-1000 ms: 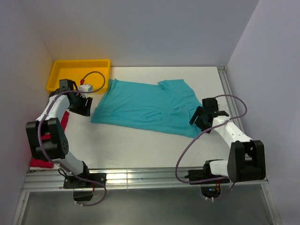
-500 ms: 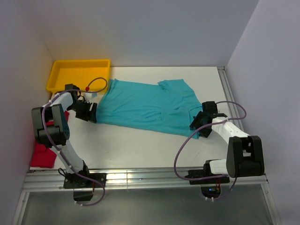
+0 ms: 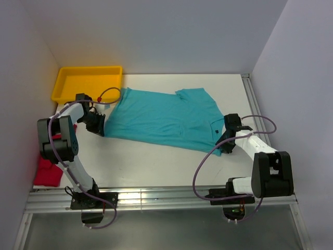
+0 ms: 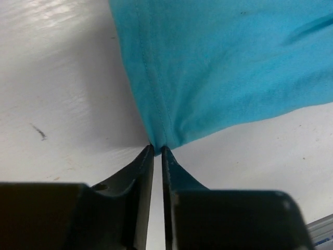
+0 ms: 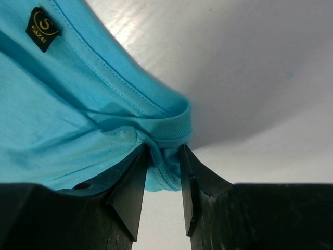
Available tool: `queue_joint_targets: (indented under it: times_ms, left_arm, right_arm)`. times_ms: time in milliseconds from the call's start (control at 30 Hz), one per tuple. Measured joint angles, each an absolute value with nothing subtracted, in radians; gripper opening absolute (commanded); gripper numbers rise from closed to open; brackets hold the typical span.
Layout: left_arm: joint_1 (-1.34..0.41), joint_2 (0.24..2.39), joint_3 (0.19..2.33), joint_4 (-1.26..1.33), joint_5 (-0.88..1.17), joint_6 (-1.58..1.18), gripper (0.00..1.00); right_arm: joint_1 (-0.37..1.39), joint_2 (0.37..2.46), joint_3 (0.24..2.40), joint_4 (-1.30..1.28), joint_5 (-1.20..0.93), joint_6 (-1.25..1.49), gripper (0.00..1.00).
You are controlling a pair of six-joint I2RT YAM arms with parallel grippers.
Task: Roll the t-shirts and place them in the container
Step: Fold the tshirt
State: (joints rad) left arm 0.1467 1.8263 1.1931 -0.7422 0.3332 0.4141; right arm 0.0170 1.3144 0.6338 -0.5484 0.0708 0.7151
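The teal t-shirt [image 3: 161,120] lies spread flat across the middle of the table. My left gripper [image 3: 99,126] is at its near left corner. In the left wrist view the fingers are pressed almost together with the hem corner of the teal t-shirt [image 4: 223,67] pinched between the tips of the left gripper [image 4: 157,149]. My right gripper [image 3: 225,144] is at the shirt's near right end, by the collar. There the right gripper [image 5: 164,156] is shut on a bunched fold of the teal t-shirt [image 5: 52,114] just below the ribbed neckband. The red t-shirt [image 3: 48,172] lies crumpled at the table's left edge.
A yellow tray [image 3: 86,82] stands at the back left corner, just behind the left arm. White walls close in the table at the left, back and right. A metal rail [image 3: 156,198] runs along the near edge by the arm bases.
Both grippers have closed from open onto the teal shirt's near corners. The right gripper came down and forward to the collar; the left moved right to the hem.
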Motion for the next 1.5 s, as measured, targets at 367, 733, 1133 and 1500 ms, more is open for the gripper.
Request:
queue_joint_targets:
  times_ms: [367,733,1133,1500]
  left_arm:
    - [0.055,1.814,1.159,-0.746,0.276,0.401,0.00]
    - [0.012,1.777,1.116,-0.746,0.244,0.395,0.01]
    - [0.029,1.778,1.180,-0.777,0.238,0.375,0.53]
    - [0.059,1.783,1.199,-0.759,0.250,0.356,0.60]
  right_arm:
    - [-0.013,1.269,0.702,-0.691,0.176,0.716,0.40]
    - [-0.106,1.300,0.702,-0.715,0.171,0.693,0.45]
    - [-0.047,1.201,0.680,-0.639,0.055,0.634,0.77]
    - [-0.030,1.378,0.682,-0.593,0.060,0.635,0.50]
